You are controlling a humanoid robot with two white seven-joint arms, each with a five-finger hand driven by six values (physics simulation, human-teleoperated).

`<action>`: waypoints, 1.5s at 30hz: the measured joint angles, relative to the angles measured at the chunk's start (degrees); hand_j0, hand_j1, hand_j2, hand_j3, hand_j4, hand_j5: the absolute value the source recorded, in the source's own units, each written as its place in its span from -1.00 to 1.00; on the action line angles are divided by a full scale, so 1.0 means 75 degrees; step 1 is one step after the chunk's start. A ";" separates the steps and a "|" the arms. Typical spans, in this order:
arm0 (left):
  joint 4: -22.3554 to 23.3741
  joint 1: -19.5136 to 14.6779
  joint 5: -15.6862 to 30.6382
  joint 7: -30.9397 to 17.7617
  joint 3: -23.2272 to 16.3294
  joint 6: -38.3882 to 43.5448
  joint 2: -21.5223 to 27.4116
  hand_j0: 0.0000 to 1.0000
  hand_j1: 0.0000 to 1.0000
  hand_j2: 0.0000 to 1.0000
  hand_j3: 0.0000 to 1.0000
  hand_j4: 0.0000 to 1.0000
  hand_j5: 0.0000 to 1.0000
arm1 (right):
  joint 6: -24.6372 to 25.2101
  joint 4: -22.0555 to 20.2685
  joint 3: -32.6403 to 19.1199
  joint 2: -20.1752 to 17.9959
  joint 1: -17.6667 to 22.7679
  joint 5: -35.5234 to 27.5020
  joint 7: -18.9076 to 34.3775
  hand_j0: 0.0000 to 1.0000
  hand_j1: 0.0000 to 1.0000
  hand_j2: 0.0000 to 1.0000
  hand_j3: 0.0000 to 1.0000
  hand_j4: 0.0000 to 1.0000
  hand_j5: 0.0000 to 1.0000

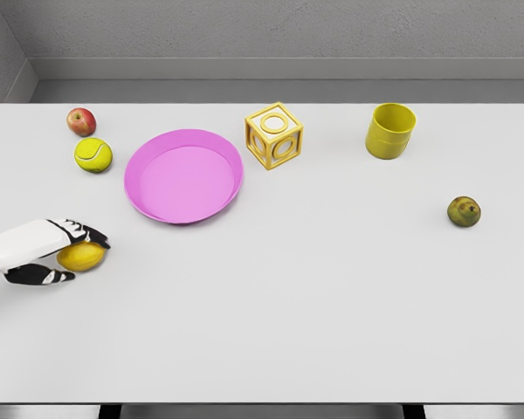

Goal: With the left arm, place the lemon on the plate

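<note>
A yellow lemon (pixel 81 257) lies on the white table at the left, below and to the left of the pink plate (pixel 211 200). My left hand (pixel 70 254) comes in from the left edge and is wrapped around the lemon, black fingertips curled over its top and its thumb under its near side. The lemon still rests at table level. The plate holds nothing. My right arm does not show.
A tennis ball (pixel 93 154) and a red apple (pixel 81 121) sit at the back left, just left of the plate. A yellow hollow cube (pixel 274 134) stands right of the plate, a yellow cup (pixel 390 131) farther right, a brownish fruit (pixel 464 211) at the right.
</note>
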 measured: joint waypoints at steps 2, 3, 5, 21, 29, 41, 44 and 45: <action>0.0006 0.0023 0.0003 0.0003 -0.0005 0.0002 0.0002 0.27 0.27 0.27 0.27 0.27 0.27 | 0.0000 0.0000 0.0000 0.0000 0.0000 0.0000 0.0000 1.00 1.00 1.00 1.00 1.00 1.00; 0.0009 0.0023 0.0003 0.0003 -0.0006 0.0001 0.0005 0.20 0.20 0.20 0.20 0.20 0.20 | 0.0000 0.0000 0.0000 0.0000 0.0000 0.0000 0.0000 1.00 1.00 1.00 1.00 1.00 1.00; 0.0014 0.0023 -0.0009 0.0002 -0.0008 -0.0003 0.0014 0.12 0.12 0.12 0.12 0.12 0.12 | 0.0000 0.0000 0.0000 0.0000 0.0000 0.0000 0.0000 1.00 1.00 1.00 1.00 1.00 1.00; -0.0051 -0.0070 0.0085 0.0006 0.0308 -0.0007 -0.0029 0.00 0.00 0.00 0.00 0.00 0.00 | 0.0000 0.0000 -0.0001 0.0000 0.0000 0.0000 0.0000 1.00 1.00 1.00 1.00 1.00 1.00; -0.0053 -0.0140 0.0105 0.0005 0.0765 -0.0011 -0.0370 0.01 0.01 0.01 0.01 0.01 0.01 | 0.0000 0.0000 0.0000 0.0000 0.0000 0.0000 0.0000 1.00 1.00 1.00 1.00 1.00 1.00; -0.0051 -0.0621 0.0107 -0.0006 0.0869 -0.0007 -0.1060 0.01 0.01 0.01 0.01 0.01 0.01 | -0.0001 0.0000 0.0000 0.0000 0.0000 0.0000 0.0000 1.00 1.00 1.00 1.00 1.00 1.00; -0.0051 -0.0750 0.0104 -0.0008 0.0857 -0.0006 -0.1218 0.02 0.02 0.02 0.02 0.02 0.02 | 0.0000 0.0000 0.0000 0.0000 0.0000 0.0000 0.0000 1.00 1.00 1.00 1.00 1.00 1.00; -0.0051 -0.0809 0.0101 -0.0008 0.0840 -0.0006 -0.1278 0.02 0.02 0.02 0.02 0.02 0.02 | 0.0000 0.0000 0.0000 0.0000 0.0000 0.0000 0.0000 1.00 1.00 1.00 1.00 1.00 1.00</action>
